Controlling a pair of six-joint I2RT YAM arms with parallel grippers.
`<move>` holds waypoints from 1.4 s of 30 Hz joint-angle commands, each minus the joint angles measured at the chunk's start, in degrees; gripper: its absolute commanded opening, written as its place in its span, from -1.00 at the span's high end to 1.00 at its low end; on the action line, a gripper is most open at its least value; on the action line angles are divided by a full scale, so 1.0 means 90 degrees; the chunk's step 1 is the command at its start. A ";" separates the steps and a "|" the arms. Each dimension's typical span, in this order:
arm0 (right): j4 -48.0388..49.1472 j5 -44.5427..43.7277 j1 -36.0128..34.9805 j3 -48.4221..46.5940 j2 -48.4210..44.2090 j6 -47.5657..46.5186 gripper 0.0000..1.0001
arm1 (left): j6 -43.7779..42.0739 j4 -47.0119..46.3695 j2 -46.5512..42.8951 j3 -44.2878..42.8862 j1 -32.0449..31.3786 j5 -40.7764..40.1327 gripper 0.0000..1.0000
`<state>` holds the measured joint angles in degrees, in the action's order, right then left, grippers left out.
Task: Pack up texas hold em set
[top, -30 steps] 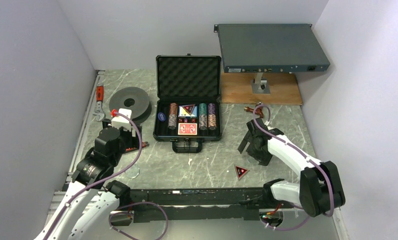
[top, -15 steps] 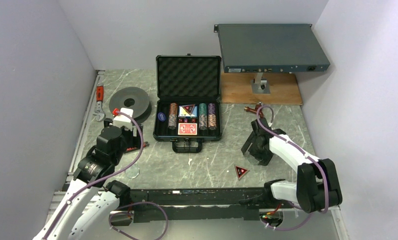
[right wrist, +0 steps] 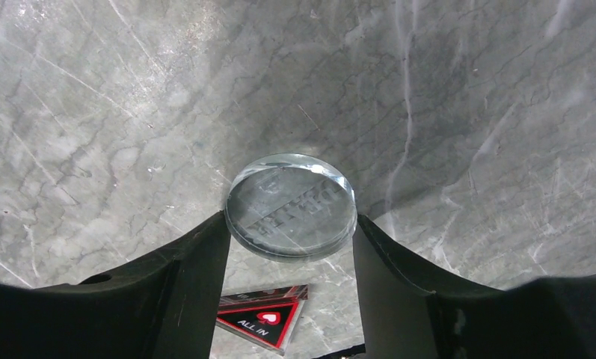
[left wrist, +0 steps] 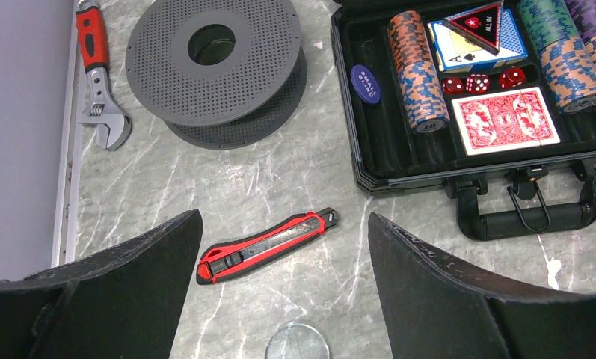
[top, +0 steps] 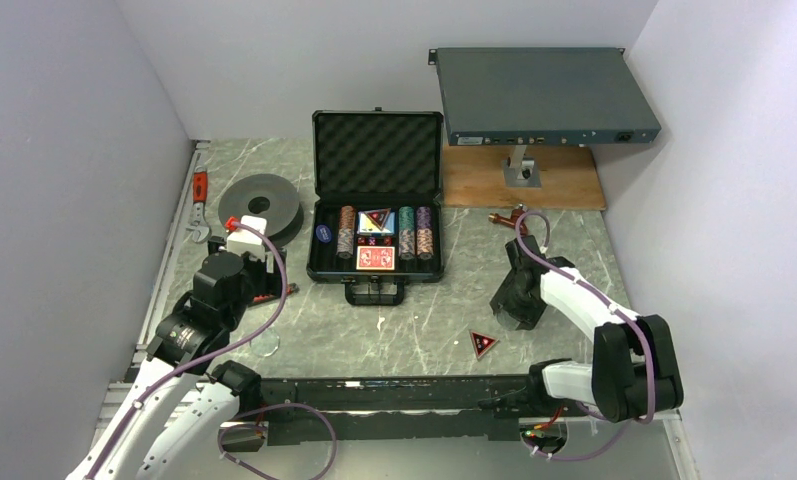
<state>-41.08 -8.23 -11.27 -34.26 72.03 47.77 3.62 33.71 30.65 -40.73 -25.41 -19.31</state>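
Right gripper (right wrist: 289, 222): fingers bear on both edges of the clear round disc (right wrist: 292, 206), which lies flat on the surface (right wrist: 467, 112). Keep the grip centred and lift vertically, as a thin disc may slip. A loose triangular marker (top: 483, 344) lies at 7 o'clock. Left gripper (left wrist: 283, 247): wide, empty. At 10 o'clock, the open briefcase (top: 377, 150) holds chip stacks (top: 347, 232), red deck (left wrist: 509, 120), blue deck (left wrist: 467, 46), dice (left wrist: 478, 82) and blue button (left wrist: 364, 82)

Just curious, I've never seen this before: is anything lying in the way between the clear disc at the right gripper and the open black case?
Nothing visible. Only bare table lies between the clear disc at the right gripper and the open case. The triangular marker sits nearer the arms, off that path.
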 commanded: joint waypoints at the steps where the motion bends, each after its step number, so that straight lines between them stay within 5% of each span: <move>1: 0.0717 0.0314 0.0023 0.0248 0.0318 0.0025 0.08 | -0.0080 -0.0175 0.0032 -0.0070 0.0030 0.0076 -0.74; 8: 0.0971 0.0477 0.0027 0.0167 0.0349 -0.0163 0.50 | -0.0075 -0.0181 -0.0001 -0.0059 0.0030 0.0076 -0.74; 18: 0.1396 0.1279 -0.0091 -0.0594 0.0834 -0.1109 0.58 | -0.0082 -0.0186 0.0010 -0.0044 0.0040 0.0071 -0.74; 25: 0.1317 0.1458 -0.0383 -0.1016 0.1467 -0.1514 0.09 | -0.0080 -0.0172 0.0041 -0.0055 0.0040 0.0055 -0.74; 29: 0.1304 0.1256 -0.0394 -0.1011 0.1468 -0.1530 -0.52 | -0.0080 -0.0182 0.0053 -0.0045 0.0040 0.0057 -0.74; 42: 0.0952 0.0377 -0.0581 -0.1386 0.1884 -0.1449 -0.66 | -0.0080 -0.0162 0.0041 -0.0064 0.0040 0.0066 -0.74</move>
<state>-31.68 2.48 -15.53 -45.54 85.56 35.11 3.62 33.71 31.33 -40.73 -25.30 -19.29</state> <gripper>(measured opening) 0.833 0.872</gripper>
